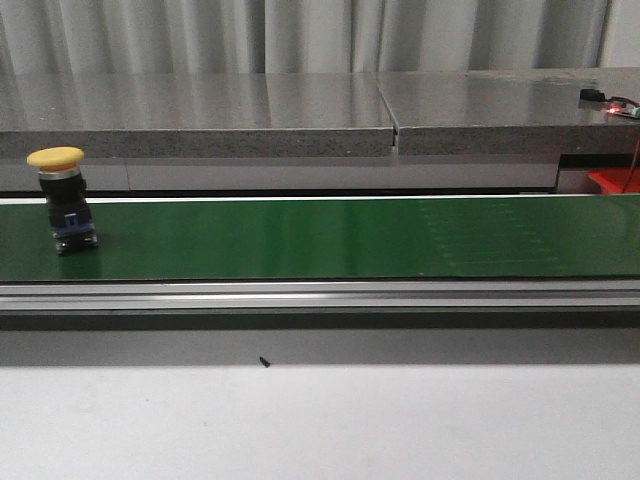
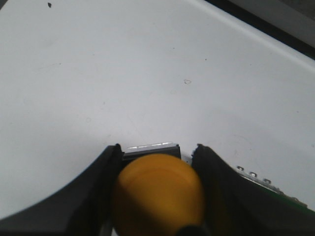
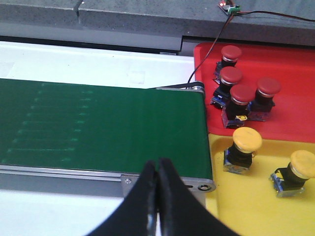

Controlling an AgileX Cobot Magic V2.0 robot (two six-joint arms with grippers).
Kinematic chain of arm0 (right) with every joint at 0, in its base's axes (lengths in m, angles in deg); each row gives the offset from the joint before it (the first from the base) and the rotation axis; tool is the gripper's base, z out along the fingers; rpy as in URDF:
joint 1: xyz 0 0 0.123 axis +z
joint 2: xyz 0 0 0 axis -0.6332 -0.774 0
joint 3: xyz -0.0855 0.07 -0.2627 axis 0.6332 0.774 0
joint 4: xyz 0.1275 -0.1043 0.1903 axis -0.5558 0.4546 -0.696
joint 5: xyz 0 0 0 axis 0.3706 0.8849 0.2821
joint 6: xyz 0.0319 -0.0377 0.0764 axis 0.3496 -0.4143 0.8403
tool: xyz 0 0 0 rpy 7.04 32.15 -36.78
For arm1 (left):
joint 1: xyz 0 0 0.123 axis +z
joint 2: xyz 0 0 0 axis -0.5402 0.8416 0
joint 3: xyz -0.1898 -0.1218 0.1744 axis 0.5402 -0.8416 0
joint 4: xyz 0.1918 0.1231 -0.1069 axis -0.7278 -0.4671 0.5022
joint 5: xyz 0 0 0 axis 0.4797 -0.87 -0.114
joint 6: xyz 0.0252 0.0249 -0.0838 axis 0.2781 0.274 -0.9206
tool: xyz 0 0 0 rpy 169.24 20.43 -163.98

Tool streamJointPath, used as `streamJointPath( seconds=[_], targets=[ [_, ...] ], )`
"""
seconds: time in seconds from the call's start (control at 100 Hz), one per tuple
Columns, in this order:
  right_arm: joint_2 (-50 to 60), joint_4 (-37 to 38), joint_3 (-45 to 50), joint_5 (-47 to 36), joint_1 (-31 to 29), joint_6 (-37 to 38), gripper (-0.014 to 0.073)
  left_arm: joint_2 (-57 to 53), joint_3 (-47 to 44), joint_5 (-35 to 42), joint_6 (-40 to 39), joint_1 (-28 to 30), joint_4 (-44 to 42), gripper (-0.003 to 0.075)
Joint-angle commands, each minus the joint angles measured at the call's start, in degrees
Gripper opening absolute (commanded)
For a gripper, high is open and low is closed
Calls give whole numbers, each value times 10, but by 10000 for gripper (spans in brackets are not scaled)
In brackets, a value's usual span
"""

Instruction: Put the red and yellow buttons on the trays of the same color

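A yellow button [image 1: 62, 200] with a black body stands upright on the green belt [image 1: 350, 240] at the far left. Neither gripper shows in the front view. In the left wrist view my left gripper [image 2: 157, 150] is shut on another yellow button [image 2: 157, 191], its fingers on both sides of the cap, above the white table. My right gripper [image 3: 157, 164] is shut and empty, over the belt's near rail close to the trays. The red tray [image 3: 290, 59] holds several red buttons [image 3: 241, 96]. The yellow tray [image 3: 256, 206] holds two yellow buttons [image 3: 243, 147].
The green belt [image 3: 98, 123] ends right beside both trays. A grey stone ledge [image 1: 300, 110] runs behind the belt, with a small circuit board and wire [image 3: 229, 7] on it. White table [image 1: 320, 420] lies in front of the belt. A red tray corner [image 1: 615, 180] shows at the right.
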Motion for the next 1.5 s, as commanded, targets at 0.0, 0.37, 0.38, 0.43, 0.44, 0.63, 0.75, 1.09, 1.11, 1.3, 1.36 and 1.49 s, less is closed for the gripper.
streamJointPath(
  seconds=[0.0, 0.37, 0.38, 0.43, 0.44, 0.63, 0.75, 1.09, 1.11, 1.3, 1.36, 1.49],
  targets=[
    [-2, 2, -15, -45, -3, -4, -67, -51, -6, 12, 7, -13, 9, 124],
    [-2, 2, -15, -45, -3, -4, -67, -89, -90, 4, 20, -50, 9, 124],
    [-2, 2, -15, -45, -3, -4, -67, -89, -91, 4, 20, -50, 9, 124],
    [-2, 2, -15, -46, -3, -4, -67, -89, -96, 2, 20, -51, 9, 124],
    [-2, 2, -15, -46, -3, -4, -67, -89, -99, 2, 20, -51, 9, 124],
    [-2, 2, -15, -46, -3, -4, -67, -88, -111, -19, 22, -51, 9, 189],
    [-2, 2, -15, -46, -3, -4, -67, -88, -111, -28, 22, -51, 9, 356],
    [-2, 2, -15, -46, -3, -4, -67, -141, -111, -33, 123, -55, 121, 564],
    [-2, 2, -15, -46, -3, -4, -67, -149, -111, -34, 128, -55, 121, 561],
    [-2, 2, -15, -46, -3, -4, -67, -212, -114, -50, 128, -84, 70, 320],
    [-2, 2, -15, -46, -3, -4, -67, -231, -117, -56, 128, -96, 65, 193],
    [-2, 2, -15, -46, -3, -4, -67, -266, -137, -58, 128, -124, 57, -19]
  ],
)
